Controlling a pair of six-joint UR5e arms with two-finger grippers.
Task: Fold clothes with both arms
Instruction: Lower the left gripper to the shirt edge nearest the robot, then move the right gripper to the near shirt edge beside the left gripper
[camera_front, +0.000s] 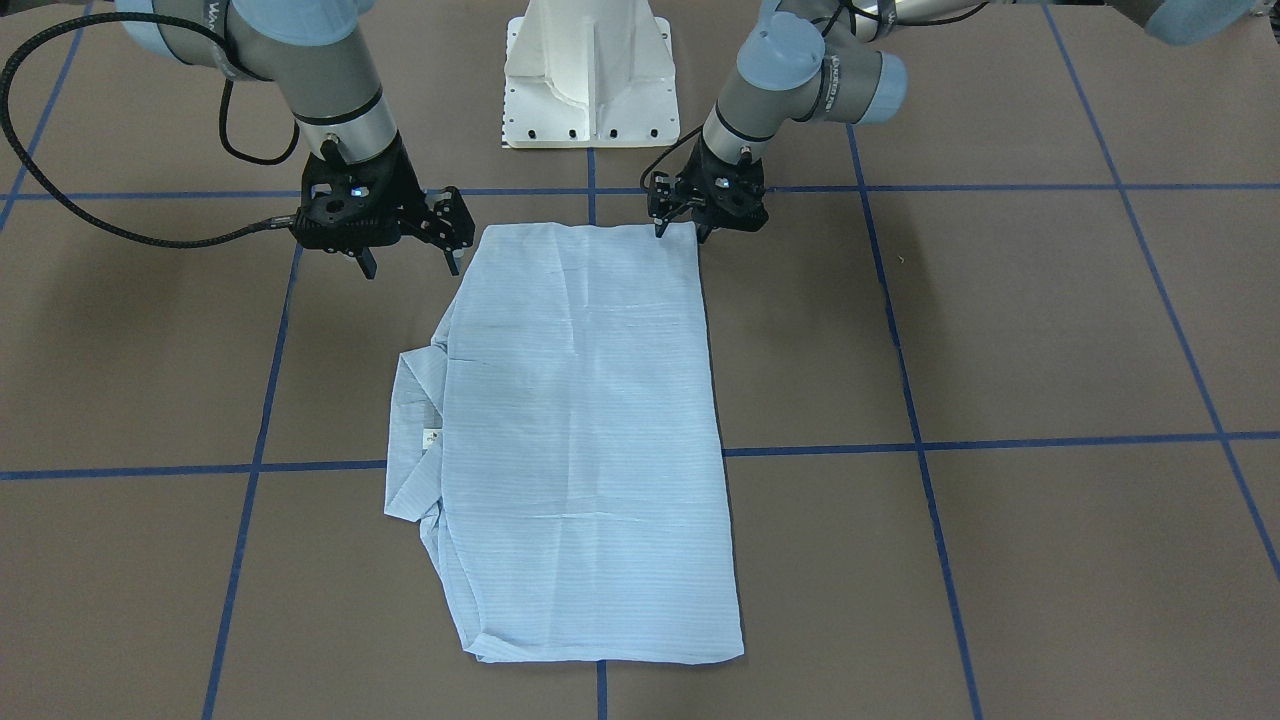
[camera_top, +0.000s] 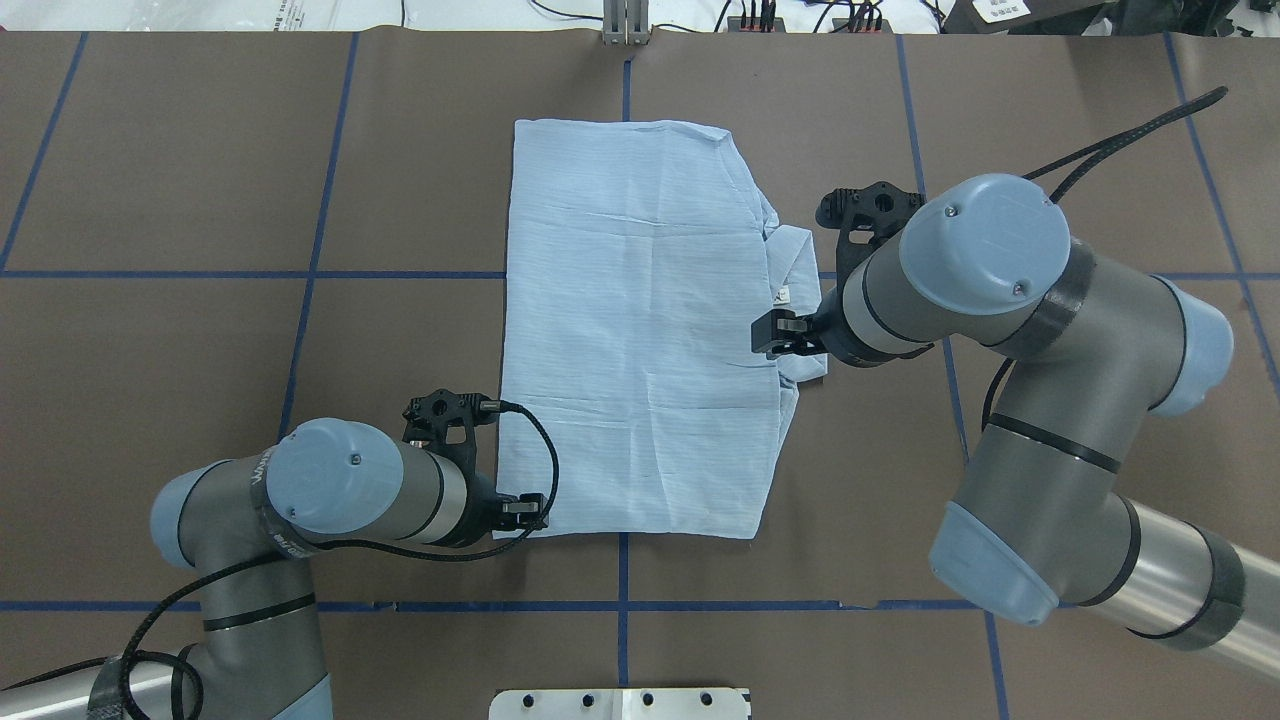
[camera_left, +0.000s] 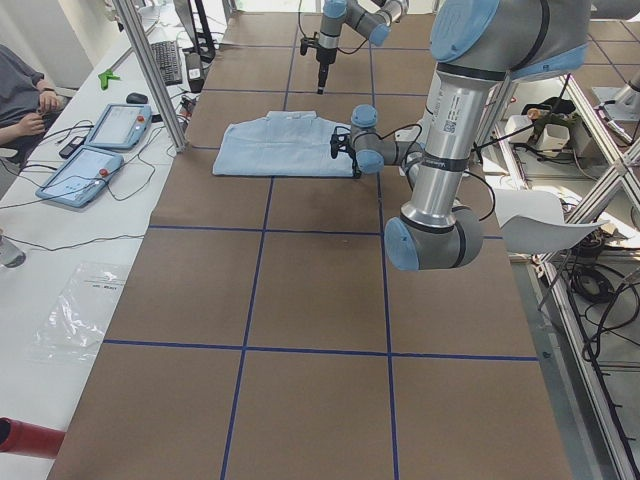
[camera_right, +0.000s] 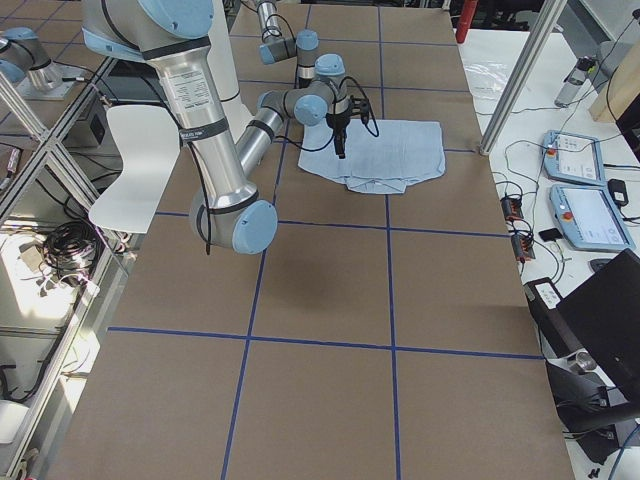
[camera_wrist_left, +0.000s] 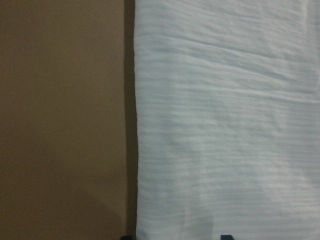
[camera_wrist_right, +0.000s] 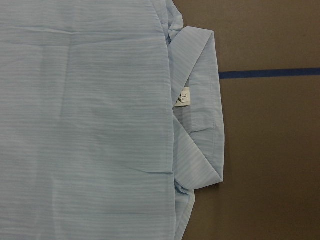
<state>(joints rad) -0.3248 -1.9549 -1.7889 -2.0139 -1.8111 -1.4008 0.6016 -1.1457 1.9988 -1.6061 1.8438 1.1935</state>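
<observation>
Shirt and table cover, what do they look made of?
The shirt: thin woven cloth, probably cotton or a blend, matte, judging by fine stripes and soft creases. The table cover: looks like matte brown paper, flat, with sheet edges showing.

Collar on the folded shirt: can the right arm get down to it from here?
Probably yes. The collar lies flat and uncovered at the right edge of the shirt, and the right gripper hangs open above that side with nothing between. The left gripper sits at the opposite corner, out of the way.
</observation>
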